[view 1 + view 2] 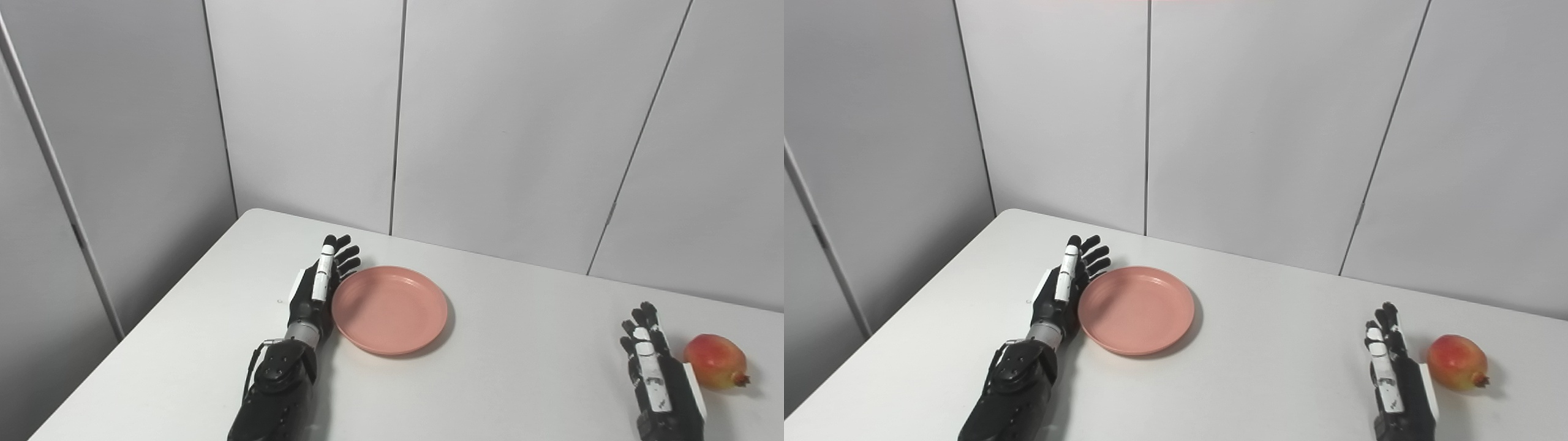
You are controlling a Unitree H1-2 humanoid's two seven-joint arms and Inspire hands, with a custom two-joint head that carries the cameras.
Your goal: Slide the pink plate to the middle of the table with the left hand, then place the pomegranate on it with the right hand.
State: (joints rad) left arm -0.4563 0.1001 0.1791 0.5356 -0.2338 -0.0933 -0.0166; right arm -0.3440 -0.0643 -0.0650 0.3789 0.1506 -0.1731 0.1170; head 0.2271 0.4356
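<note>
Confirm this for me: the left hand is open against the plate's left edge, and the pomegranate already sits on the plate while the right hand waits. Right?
Not quite. The pomegranate is not on the plate; it lies on the table to the right of the right hand, as the left eye view shows. The plate holds nothing. The rest stands: the left hand is open against the plate's left edge.

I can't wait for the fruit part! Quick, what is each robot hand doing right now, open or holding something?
Left hand: open, fingers straight, against the pink plate, holding nothing.
Right hand: open, empty, beside the pomegranate.
</note>
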